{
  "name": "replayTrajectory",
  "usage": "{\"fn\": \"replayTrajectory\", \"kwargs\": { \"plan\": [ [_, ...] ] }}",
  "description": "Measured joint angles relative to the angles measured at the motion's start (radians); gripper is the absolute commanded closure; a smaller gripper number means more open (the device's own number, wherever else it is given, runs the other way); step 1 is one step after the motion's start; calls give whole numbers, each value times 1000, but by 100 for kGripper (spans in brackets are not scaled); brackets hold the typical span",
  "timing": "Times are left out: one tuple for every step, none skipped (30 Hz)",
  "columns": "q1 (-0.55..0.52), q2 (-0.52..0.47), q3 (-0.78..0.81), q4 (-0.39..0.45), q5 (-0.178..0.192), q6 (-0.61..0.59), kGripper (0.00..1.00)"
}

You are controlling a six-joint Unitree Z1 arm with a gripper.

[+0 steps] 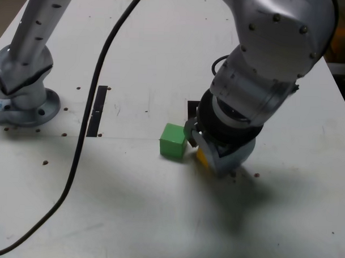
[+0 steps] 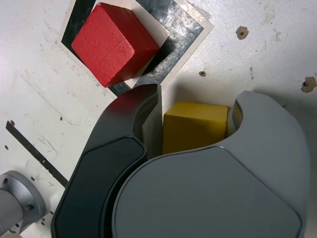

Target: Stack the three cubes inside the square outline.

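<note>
My white desk (image 1: 158, 219) fills both views, dotted with small screw holes. Over it my silver arm (image 1: 265, 64) bends down from the exterior view's upper right, its round base (image 1: 26, 104) bolted well away from the pincer toward that view's left, with a black cable (image 1: 88, 120) looping across the desk between them. The pincer (image 2: 194, 126) points down at the desk, and I see its two jaws, one black and one grey, pressed against opposite sides of the yellow cube (image 2: 194, 126), gripping it. Just beyond the pincer's tips lies the square outline (image 2: 173, 34), a thick black frame on a pale backing, largely covered. The red cube (image 2: 111, 42) sits inside it, turned slightly askew to the frame, near the black jaw but apart from it. The green cube (image 1: 173, 141) rests on the bare desk just beside the pincer, on the exterior view's left. A narrow black strip (image 1: 97, 110) lies farther out that way.
</note>
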Motion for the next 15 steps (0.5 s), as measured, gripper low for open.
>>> {"fn": "replayTrajectory", "kwargs": {
  "plan": [
    [0, 0, -1, 2, -2, -1, 95],
    [0, 0, -3, 5, -4, -1, 95],
    [0, 0, -5, 8, -6, -1, 96],
    [0, 0, -6, 11, -7, -1, 96],
    [0, 0, -7, 13, -8, -1, 96],
    [0, 0, -8, 15, -8, -1, 96],
    [0, 0, -9, 17, -8, -1, 96],
    [0, 0, -11, 19, -10, -1, 96],
    [0, -1, -13, 21, -13, -1, 96],
    [0, -1, -14, 22, -14, -1, 96],
    [0, -2, -15, 24, -16, -1, 96],
    [0, -3, -17, 29, -19, -1, 96],
    [-1, -7, -22, 38, -20, -5, 96],
    [-3, -12, -27, 47, -20, -9, 96],
    [-6, -20, -30, 56, -19, -14, 96]
  ]
}}
